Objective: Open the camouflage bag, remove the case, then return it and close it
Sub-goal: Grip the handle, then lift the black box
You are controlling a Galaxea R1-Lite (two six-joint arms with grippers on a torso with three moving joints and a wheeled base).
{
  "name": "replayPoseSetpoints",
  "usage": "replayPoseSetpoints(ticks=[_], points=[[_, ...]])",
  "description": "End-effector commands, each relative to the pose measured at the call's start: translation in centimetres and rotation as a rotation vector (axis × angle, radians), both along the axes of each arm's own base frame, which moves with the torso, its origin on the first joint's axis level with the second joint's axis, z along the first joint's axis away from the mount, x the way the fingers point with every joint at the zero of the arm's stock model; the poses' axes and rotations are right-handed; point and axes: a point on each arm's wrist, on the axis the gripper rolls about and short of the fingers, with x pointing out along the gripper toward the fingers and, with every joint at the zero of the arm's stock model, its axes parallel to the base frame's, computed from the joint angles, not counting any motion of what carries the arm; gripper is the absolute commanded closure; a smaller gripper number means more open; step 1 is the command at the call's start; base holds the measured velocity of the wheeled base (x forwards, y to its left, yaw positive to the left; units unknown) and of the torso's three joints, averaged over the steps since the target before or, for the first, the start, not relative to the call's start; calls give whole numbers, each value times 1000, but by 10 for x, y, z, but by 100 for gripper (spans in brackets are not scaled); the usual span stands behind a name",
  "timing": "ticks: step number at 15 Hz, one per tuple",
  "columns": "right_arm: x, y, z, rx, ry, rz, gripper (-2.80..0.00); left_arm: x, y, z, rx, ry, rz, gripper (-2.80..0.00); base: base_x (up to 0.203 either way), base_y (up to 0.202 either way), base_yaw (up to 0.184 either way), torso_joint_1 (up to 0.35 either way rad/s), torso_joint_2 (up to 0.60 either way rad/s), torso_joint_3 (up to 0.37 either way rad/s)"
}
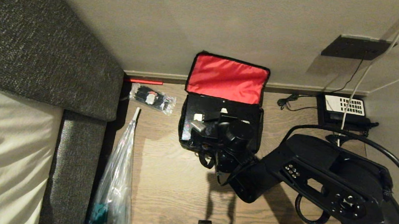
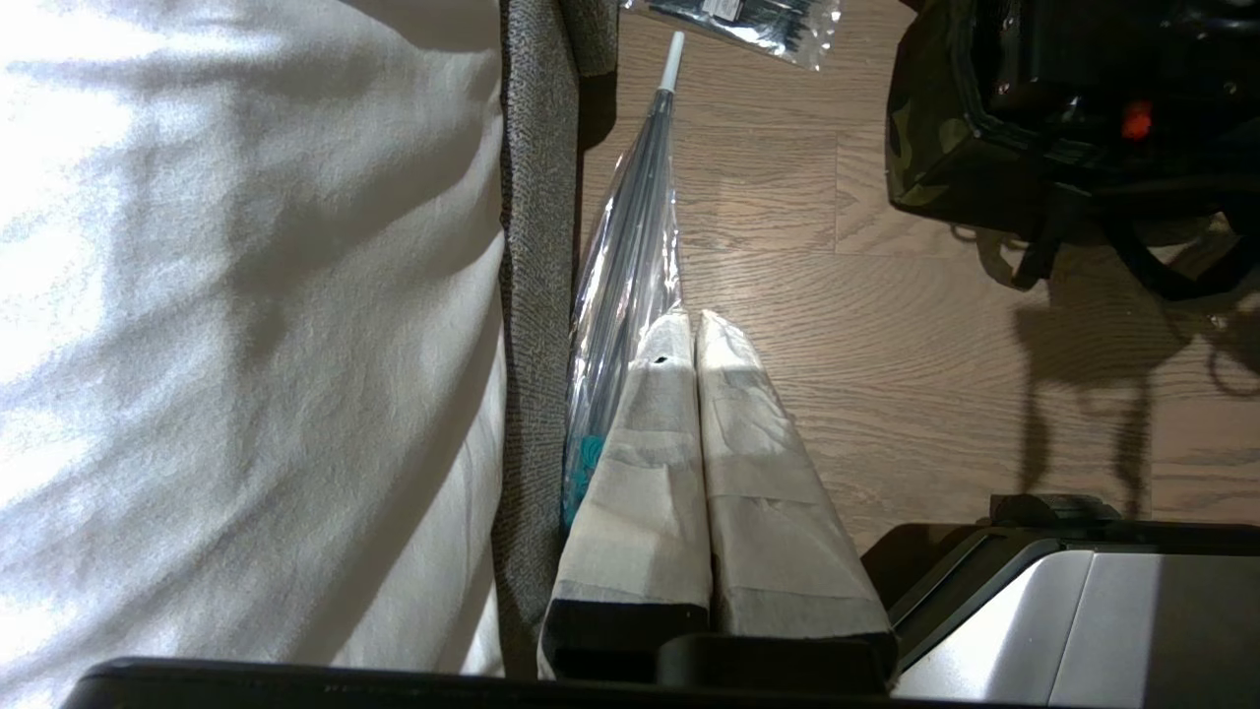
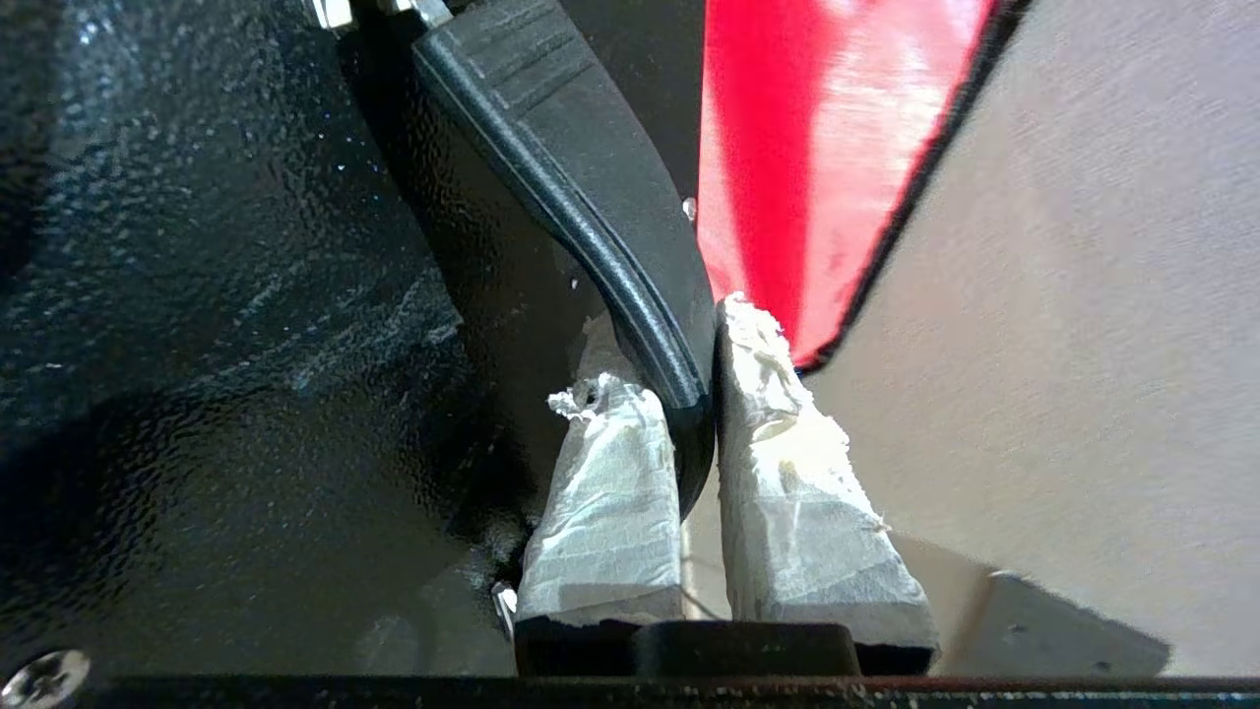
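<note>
In the head view, the camouflage bag (image 1: 219, 128) is seen on the wooden floor (image 1: 165, 180) against the wall, its red-lined lid (image 1: 227, 78) thrown back and propped upright. The right hand (image 1: 216, 122) is reached down into the open top from the near side, and a glossy black case (image 1: 199, 119) fills the bag just beneath and around it. A flat telephone (image 1: 344, 109) lies well off to the hand's right, a clear packet (image 1: 152, 97) off to its left, and a furled clear umbrella (image 1: 119, 177) along the bed's edge.

In the left wrist view, the left hand (image 2: 689, 335) is shown parked, its taped fingers pressed together on nothing, above bare floor, with the umbrella just beside it and the bag's camouflage corner (image 2: 925, 148) well beyond.

In the right wrist view, the right hand's fingers (image 3: 610, 473) are clamped on a black moulded handle (image 3: 591, 197), apparently the case's own, with the red lid just past the fingertips.

The removal step is judged to be in hand: the bag is open, the case is gripped but not yet clear. A straight lift is called for next, kept away from the lid so that the bag is not dragged up too.
</note>
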Motion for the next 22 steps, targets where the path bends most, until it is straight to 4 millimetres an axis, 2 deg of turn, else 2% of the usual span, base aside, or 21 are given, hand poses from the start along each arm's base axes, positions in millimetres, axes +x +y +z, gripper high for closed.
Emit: replayPoseSetpoints(ticks=[1, 13, 18, 22], points=[[-4, -1, 14, 5, -23, -5, 0, 0, 0, 0, 0, -1, 1, 0, 0, 0, 0, 0, 0, 0], [-24, -1, 48, -11, -62, 1, 0, 0, 0, 0, 0, 0, 1, 0, 0, 0, 0, 0, 0, 0], [-33, -8, 69, -11, -83, -6, 0, 0, 0, 0, 0, 0, 1, 0, 0, 0, 0, 0, 0, 0], [-41, -13, 78, -23, -84, -22, 0, 0, 0, 0, 0, 0, 1, 0, 0, 0, 0, 0, 0, 0]])
